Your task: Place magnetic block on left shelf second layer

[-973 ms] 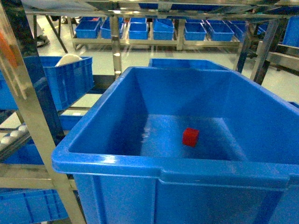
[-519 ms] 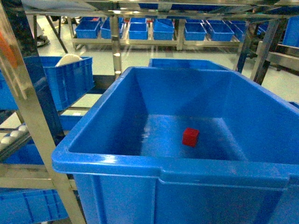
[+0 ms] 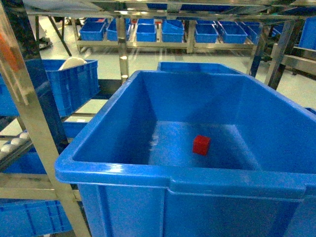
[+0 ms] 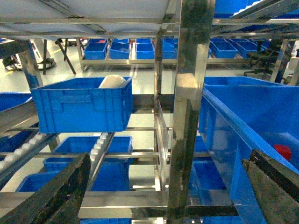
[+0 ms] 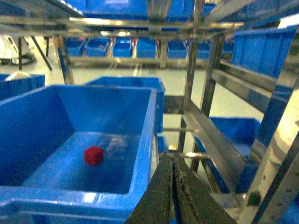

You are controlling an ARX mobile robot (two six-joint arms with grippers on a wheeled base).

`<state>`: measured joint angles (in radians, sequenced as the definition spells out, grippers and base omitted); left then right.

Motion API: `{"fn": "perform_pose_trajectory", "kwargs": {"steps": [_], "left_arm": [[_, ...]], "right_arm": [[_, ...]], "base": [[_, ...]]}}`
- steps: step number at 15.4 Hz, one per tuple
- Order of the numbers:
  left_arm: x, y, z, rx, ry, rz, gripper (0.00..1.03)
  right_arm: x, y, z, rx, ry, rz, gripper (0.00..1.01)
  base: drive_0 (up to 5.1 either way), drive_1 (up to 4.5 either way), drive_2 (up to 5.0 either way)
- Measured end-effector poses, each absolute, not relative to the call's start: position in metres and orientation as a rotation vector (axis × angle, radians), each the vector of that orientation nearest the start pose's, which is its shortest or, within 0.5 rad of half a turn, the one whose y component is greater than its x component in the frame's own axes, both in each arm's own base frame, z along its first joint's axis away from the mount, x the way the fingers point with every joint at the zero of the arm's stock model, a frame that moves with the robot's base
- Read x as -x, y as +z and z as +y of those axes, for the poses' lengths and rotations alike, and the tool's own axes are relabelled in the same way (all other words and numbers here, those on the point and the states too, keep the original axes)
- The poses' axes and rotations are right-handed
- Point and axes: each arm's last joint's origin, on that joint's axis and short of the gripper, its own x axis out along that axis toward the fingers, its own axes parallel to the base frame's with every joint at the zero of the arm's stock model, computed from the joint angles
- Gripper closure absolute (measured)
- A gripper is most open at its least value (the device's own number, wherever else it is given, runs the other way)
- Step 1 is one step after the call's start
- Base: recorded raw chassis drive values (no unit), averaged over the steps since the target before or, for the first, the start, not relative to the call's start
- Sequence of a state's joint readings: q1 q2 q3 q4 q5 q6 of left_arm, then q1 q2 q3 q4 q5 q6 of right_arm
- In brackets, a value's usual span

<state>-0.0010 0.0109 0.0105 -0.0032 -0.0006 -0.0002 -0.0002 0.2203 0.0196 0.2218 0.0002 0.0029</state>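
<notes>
**Red cube lies in the big tub, nothing has moved in the last second**

The red cube rests on the floor of the large blue tub, a little right of the middle and apart from every wall. Compared with the head view of one second ago and half a second ago, its place is the same and the whole scene is unchanged. No arm shows in the head view.

The left gripper has its two dark fingers spread wide, with nothing between them. It looks past a steel upright toward a smaller blue crate with something white inside, on the roller rails. The right gripper has its fingers pressed together and empty. It is outside the tub, near the right rim, and the cube is seen lower left in that view.

Because nothing changed and both grippers are empty, the task seems either already finished, if this tub is on the left shelf second layer, or the pick has not started. The pictures do not decide which.
</notes>
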Motion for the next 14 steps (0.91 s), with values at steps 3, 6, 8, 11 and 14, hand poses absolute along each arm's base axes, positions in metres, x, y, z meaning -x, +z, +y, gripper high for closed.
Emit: {"fn": "perform_pose_trajectory", "kwargs": {"steps": [3,6,8,11,14], "left_arm": [[-0.098,0.166,0.000,0.000,0.000,0.004,0.05],[-0.098,0.166,0.000,0.000,0.001,0.004,0.05],[-0.098,0.166,0.000,0.000,0.000,0.003,0.05],[-0.098,0.166,0.000,0.000,-0.001,0.003,0.05],[-0.098,0.166,0.000,0.000,0.000,0.004,0.05]], "right_arm": [[-0.108,0.171,0.000,-0.002,0.000,-0.016,0.99],[-0.097,0.168,0.000,-0.002,0.000,-0.006,0.99],[-0.097,0.167,0.000,-0.002,0.000,0.004,0.99],[-0.097,0.167,0.000,-0.002,0.000,-0.004,0.89],[-0.097,0.167,0.000,-0.002,0.000,-0.004,0.60]], "base": [[0.0,0.00,0.0],[0.0,0.00,0.0],[0.0,0.00,0.0],[0.0,0.00,0.0],[0.0,0.00,0.0]]}}
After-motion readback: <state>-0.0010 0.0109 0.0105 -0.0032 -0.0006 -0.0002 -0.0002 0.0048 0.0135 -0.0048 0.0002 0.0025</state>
